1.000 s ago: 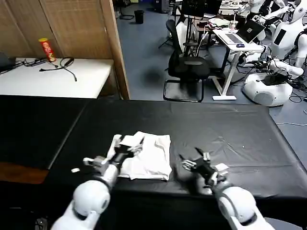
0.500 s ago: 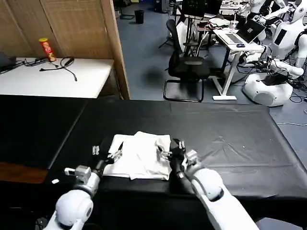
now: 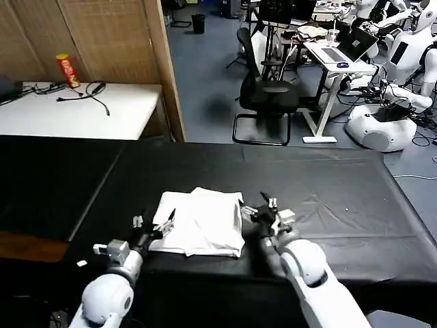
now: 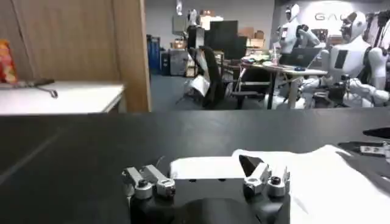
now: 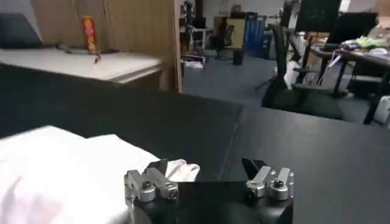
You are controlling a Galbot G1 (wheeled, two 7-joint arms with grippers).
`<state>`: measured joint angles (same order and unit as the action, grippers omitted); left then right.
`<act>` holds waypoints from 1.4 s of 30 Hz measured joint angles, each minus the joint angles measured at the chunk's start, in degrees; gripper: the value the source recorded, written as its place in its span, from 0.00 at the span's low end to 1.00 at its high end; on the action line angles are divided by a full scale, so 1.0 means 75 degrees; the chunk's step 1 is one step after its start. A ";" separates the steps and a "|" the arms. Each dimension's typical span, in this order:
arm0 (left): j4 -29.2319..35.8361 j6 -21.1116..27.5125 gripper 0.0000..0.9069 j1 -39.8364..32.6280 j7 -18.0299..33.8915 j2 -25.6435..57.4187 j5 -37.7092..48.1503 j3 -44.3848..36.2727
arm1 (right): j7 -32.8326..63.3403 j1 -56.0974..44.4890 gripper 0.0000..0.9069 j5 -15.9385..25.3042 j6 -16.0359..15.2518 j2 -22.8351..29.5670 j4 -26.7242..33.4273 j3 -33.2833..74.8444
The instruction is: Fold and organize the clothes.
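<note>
Lying folded into a rough rectangle, the T-shirt (image 3: 203,223) sits on the near part of the black table (image 3: 328,191), plain white side up, with no print showing. Its far right corner rides a little higher where layers overlap.

The left gripper (image 3: 154,224) sits at the shirt's near left corner, fingers spread and holding nothing. In the head view one finger tip (image 3: 168,220) looks to be over the cloth edge, though whether it touches cannot be told. The left arm reaches low over the table's near edge, forearm angled inward toward the shirt.

The right gripper (image 3: 265,207) is just beside the shirt's right edge, over bare black cloth, also spread and empty. Its arm comes up from the near right and bends inward, the wrist pointing toward the far side of the table.

The left wrist view looks across the shirt (image 4: 329,182) with the left gripper (image 4: 206,176) framing its near edge, and shows the right gripper's tip (image 4: 372,146) farther off past the cloth. The right wrist view shows the shirt (image 5: 67,167) reaching one finger of the right gripper (image 5: 208,176), while the other finger (image 5: 266,176) stands over bare table (image 5: 317,158).

Behind the table stand a wooden partition (image 3: 102,41), a white desk (image 3: 75,109) with a red can (image 3: 66,70), and an office chair (image 3: 266,96).
</note>
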<state>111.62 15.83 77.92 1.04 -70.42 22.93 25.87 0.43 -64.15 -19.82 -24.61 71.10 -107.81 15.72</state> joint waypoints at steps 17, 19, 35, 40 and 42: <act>-0.0939 0.0110 0.58 -0.0241 -0.0204 -0.0052 0.2300 0.0469 | -0.0147 -0.1040 0.97 -0.0184 0.0099 -0.0306 -0.1366 0.0822; -0.0940 0.0133 0.12 -0.0216 -0.0271 -0.0091 0.2383 0.0470 | -0.0146 -0.1059 0.97 -0.0183 0.0100 -0.0307 -0.1389 0.0853; -0.0718 0.0613 0.00 -0.0323 -0.0200 0.0066 0.2532 0.0680 | -0.0135 -0.1209 0.97 -0.0062 0.0139 -0.0283 -0.1435 0.1138; -0.0493 0.0562 0.00 -0.0235 -0.0323 0.0579 0.1818 0.0967 | -0.0113 -0.1221 0.97 0.0036 0.0131 -0.0303 -0.1298 0.1336; -0.0462 0.0560 0.00 -0.0181 -0.0323 0.0974 0.1982 0.1181 | -0.0119 -0.1230 0.97 0.0036 0.0133 -0.0303 -0.1263 0.1386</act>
<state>108.15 20.04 76.57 -1.38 -63.12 37.79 34.73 -0.46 -73.37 -19.55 -23.61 68.83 -117.28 26.11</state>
